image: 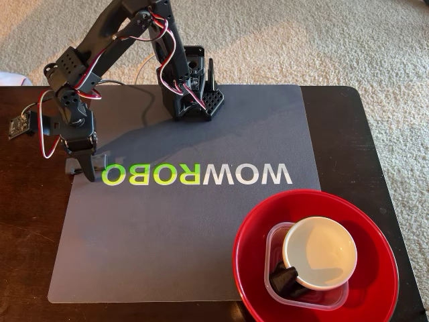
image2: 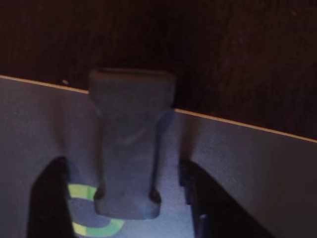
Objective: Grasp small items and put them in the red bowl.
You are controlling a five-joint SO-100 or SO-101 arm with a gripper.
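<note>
**Inspector A:** Location of the arm?

**Inspector B:** In the fixed view, over the left edge of the grey mat [image: 174, 241], on the dark table [image: 348, 127]. The gripper [image: 86, 168] points down beside the green letters printed there.

**Inspector A:** State of the fingers?

**Inspector B:** Parted. The wrist view shows one dark finger [image2: 47, 198] at lower left and the other at lower right, with a black plastic part [image2: 130, 144] lying on the mat between them. Contact cannot be confirmed; the picture is dim and blurred. That part reaches past the mat's edge towards the table.

**Inspector A:** The red bowl?

**Inspector B:** At lower right in the fixed view [image: 375, 268], well apart from the gripper. It holds a clear square plastic tub [image: 276, 238]; a small white bowl [image: 320, 252] rests on the tub, and a second black part [image: 285, 276] lies inside the tub, partly under the white bowl.
</note>
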